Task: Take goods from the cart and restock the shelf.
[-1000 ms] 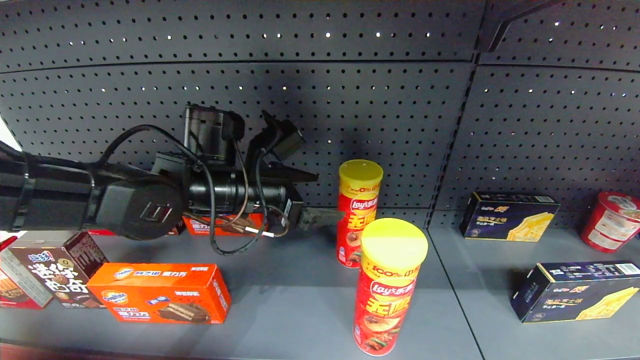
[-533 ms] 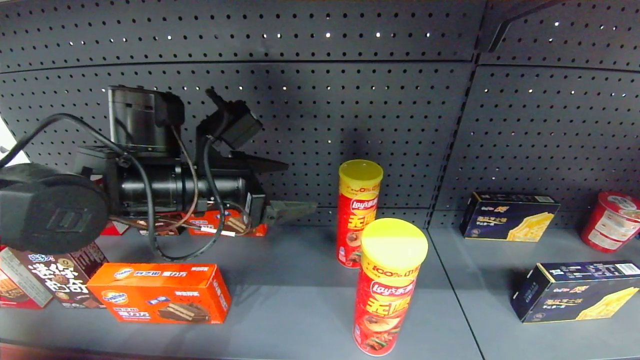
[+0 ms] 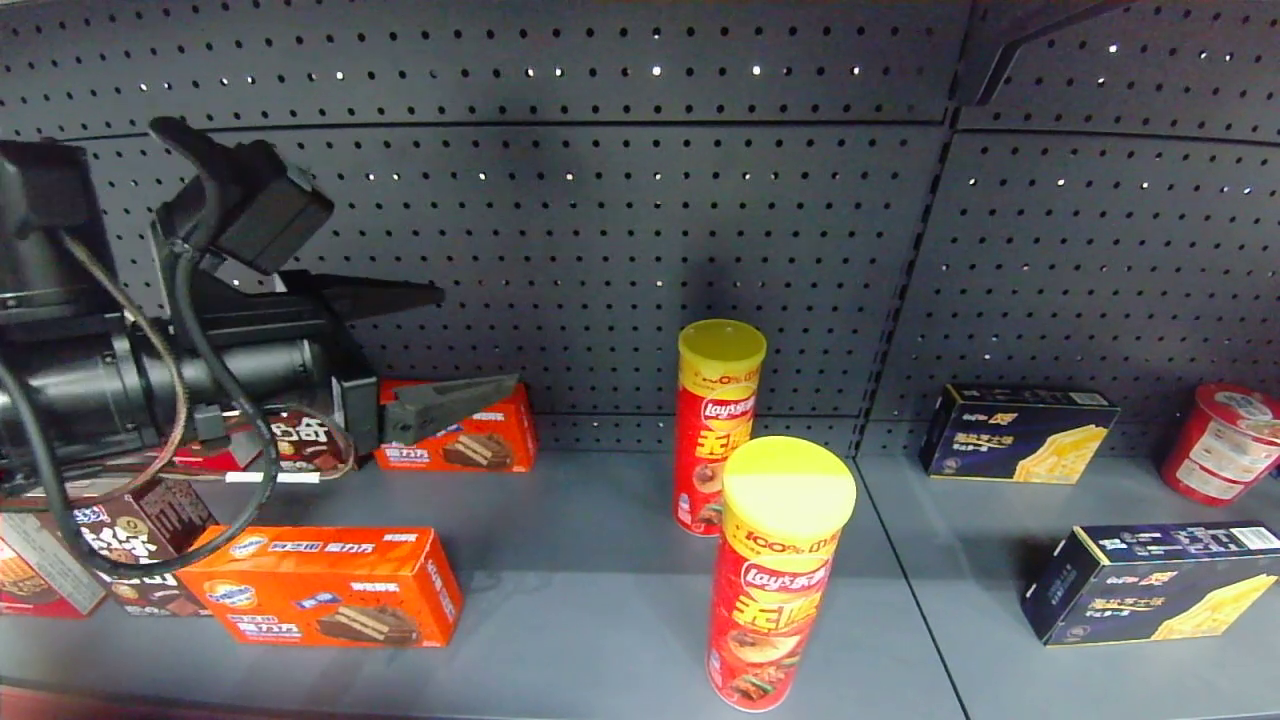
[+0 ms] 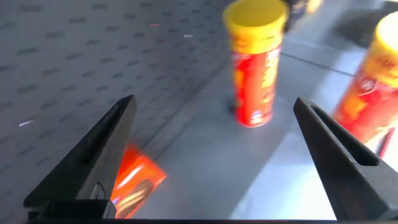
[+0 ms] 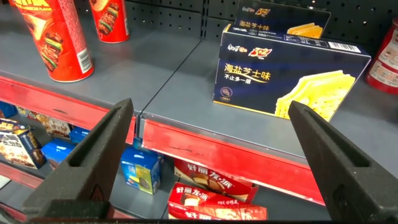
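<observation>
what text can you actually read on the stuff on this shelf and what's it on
"100%" on the front chip can, just below its yellow lid.
"海盐芝士味" on the nearer navy box.
Front orange box, brown box, red tub: print too small or blurred to read surely.

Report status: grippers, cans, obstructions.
Left gripper open, empty, above the shelf. Right gripper open, empty, before the shelf edge. Rear chip can and front chip can upright. Rear orange box near left gripper.
</observation>
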Controlling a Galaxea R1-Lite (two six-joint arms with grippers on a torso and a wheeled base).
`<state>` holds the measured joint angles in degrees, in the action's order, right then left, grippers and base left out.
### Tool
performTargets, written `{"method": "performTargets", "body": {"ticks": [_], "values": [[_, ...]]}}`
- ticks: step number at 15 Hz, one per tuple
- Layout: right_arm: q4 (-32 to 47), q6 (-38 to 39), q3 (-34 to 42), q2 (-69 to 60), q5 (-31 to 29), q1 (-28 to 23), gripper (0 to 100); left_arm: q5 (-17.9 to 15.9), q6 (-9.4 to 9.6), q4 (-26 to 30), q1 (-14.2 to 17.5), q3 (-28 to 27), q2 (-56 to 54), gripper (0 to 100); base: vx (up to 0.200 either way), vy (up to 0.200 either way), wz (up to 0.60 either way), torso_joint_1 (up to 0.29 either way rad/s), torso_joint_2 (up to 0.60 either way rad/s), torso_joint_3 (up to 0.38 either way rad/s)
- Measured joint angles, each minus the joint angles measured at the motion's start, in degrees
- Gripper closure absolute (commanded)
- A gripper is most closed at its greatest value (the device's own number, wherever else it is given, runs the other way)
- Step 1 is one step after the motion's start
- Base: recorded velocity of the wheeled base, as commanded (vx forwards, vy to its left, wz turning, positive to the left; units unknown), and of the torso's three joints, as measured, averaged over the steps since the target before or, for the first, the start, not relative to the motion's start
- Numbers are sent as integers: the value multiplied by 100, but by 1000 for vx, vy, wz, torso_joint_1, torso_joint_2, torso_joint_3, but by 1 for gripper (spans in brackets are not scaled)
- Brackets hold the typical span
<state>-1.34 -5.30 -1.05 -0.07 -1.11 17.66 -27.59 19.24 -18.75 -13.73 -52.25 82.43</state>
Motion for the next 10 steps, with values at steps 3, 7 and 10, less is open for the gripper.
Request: {"method": "performTargets", "body": {"ticks": [3,7,10], "values": [[-5,-9,0,0,5,5,0,471,-33,-167,50,655,-506,0,0,0,0,0,0,0],[-5,-5,0,0,5,0,0,529,-93,-460,286,1590,-1126,0,0,0,0,0,0,0],[-5,5,0,0,5,0,0,606,-340,-486,413,1824,-1537,0,0,0,0,0,0,0]]}}
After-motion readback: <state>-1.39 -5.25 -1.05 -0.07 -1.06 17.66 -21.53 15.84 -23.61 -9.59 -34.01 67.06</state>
